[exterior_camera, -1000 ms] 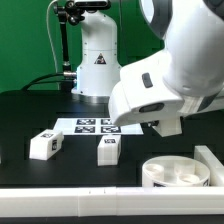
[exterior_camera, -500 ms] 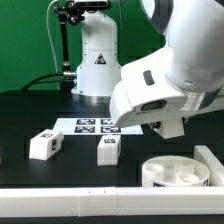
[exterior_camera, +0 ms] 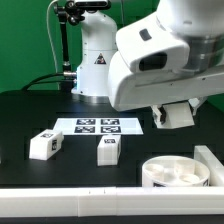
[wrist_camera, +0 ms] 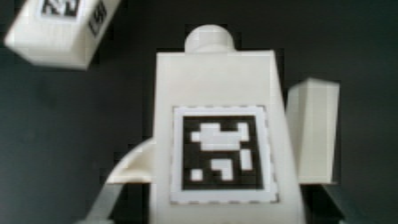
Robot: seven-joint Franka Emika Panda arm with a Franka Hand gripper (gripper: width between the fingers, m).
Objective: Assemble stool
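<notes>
White leg is pinched in your gripper's jaws, held above the table. Another leg sits beside your marker board

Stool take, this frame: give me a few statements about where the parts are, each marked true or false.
1. The gripper is shut on a leg. True.
2. The seat lies on the marker board. False: it lies off the board, nearer the camera and toward the exterior view's right.
3. Two other legs sit on the table. True.
4. A leg is already fitted into the seat. False: no leg shows in it.
</notes>
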